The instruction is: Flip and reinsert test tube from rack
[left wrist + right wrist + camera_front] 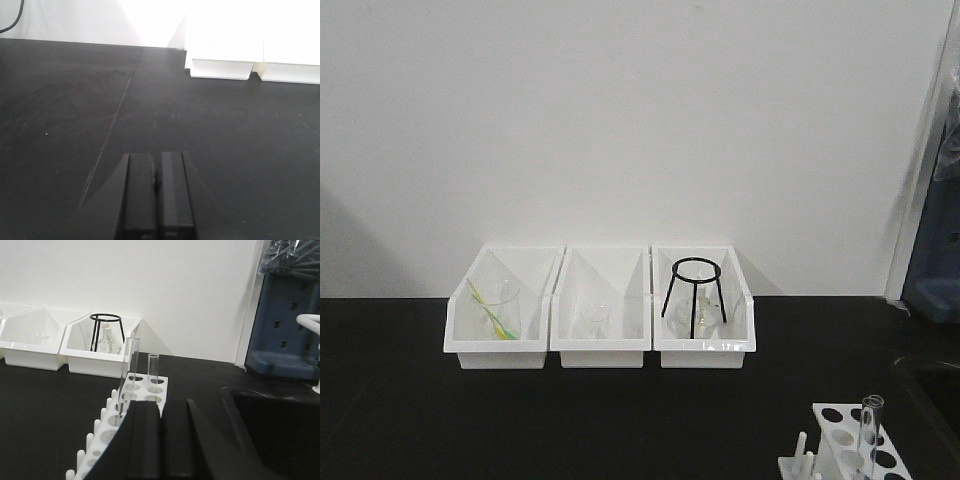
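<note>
The slim clear glass test tube [153,373] stands upright in the small white plastic holed rack [141,396], at twelve o'clock from the clenched right gripper [161,432]. The left gripper [157,182] is clenched over the black table [60,115]. No writing is legible.

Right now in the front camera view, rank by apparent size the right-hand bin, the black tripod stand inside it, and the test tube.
1. Right-hand bin, largest.
2. Black tripod stand, fitting inside that bin.
3. Test tube, smallest, though it stands nearer the camera and the frame edge cuts it off.
</note>
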